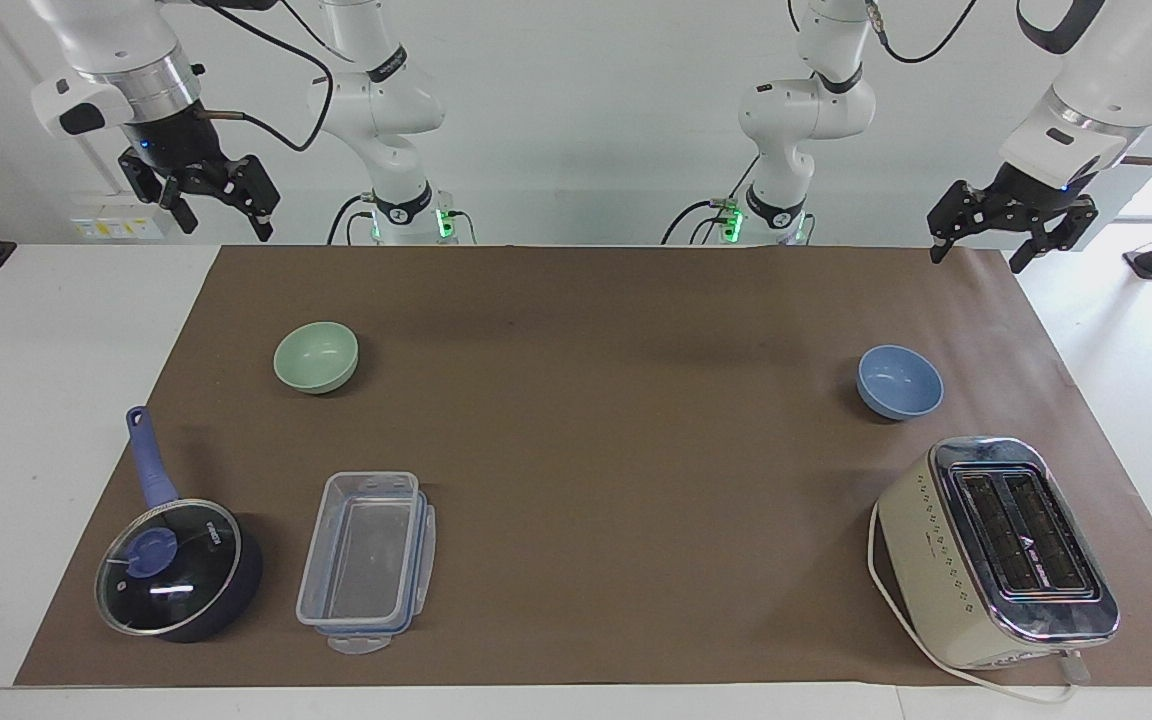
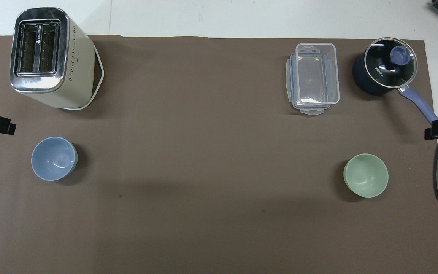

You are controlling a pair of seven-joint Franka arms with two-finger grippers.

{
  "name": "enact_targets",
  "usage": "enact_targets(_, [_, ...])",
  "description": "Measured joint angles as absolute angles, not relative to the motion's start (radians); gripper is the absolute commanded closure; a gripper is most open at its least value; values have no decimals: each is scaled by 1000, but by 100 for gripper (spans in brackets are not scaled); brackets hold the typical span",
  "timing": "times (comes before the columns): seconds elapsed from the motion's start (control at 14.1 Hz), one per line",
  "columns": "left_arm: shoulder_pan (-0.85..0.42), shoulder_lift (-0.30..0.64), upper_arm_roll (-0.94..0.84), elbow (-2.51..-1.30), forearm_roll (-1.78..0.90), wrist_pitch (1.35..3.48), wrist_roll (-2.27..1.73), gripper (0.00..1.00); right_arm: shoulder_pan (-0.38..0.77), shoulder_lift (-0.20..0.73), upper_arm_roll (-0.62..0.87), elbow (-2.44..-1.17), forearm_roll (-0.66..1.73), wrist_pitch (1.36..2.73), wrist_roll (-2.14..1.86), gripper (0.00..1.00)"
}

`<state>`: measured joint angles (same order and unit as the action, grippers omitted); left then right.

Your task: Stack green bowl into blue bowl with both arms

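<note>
Green bowl, blue bowl well apart, both grippers raised, empty.

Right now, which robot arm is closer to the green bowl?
The right. Its gripper hangs above the table's edge at the green bowl's end; the left gripper hangs at the blue bowl's end.

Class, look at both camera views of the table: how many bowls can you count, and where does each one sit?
2. The green bowl sits toward the right arm's end, nearer the robots than the clear container. The blue bowl sits toward the left arm's end, nearer the robots than the toaster. None appears hidden.
</note>
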<state>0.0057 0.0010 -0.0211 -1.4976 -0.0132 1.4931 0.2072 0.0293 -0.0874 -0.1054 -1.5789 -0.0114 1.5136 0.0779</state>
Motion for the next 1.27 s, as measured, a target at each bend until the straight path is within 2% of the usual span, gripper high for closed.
enact_targets(1.27, [7, 1, -20, -1498, -13, 1493, 212, 0, 29, -87, -105, -1585, -11, 1546, 78, 0])
